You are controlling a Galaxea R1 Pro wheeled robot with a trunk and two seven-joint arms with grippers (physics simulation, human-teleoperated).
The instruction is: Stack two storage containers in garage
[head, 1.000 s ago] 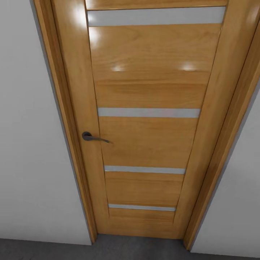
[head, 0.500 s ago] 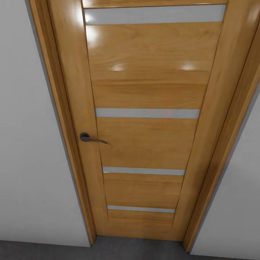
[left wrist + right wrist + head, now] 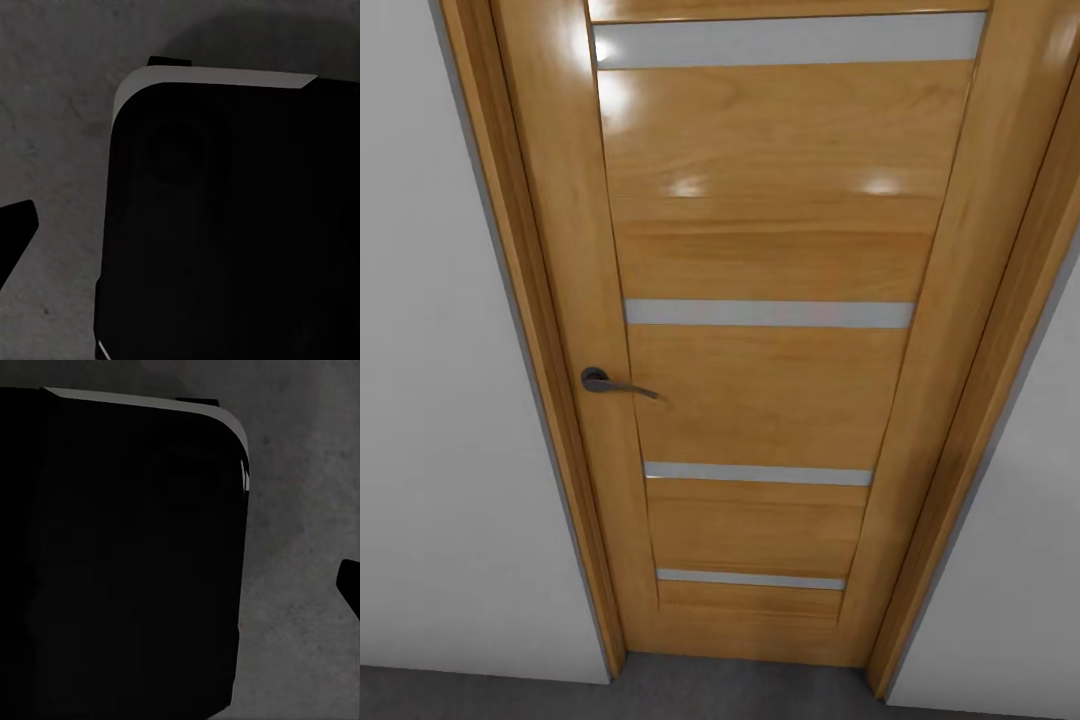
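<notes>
The two storage containers are out of view. The head view faces a closed wooden door with a dark lever handle, set in grey-white walls. One dark fingertip of my left gripper shows at the picture's edge over the dark grey concrete floor, well away from the middle, with nothing held. A fingertip of my right gripper stands the same way over the floor. Both grippers look open and empty.
My black base lies under both wrist cameras. The door frame and the walls close off the way ahead. A strip of dark floor runs along the door's foot.
The head view shifted slightly about a second ago, so the camera moved a little. Since half a second ago nothing has changed.
</notes>
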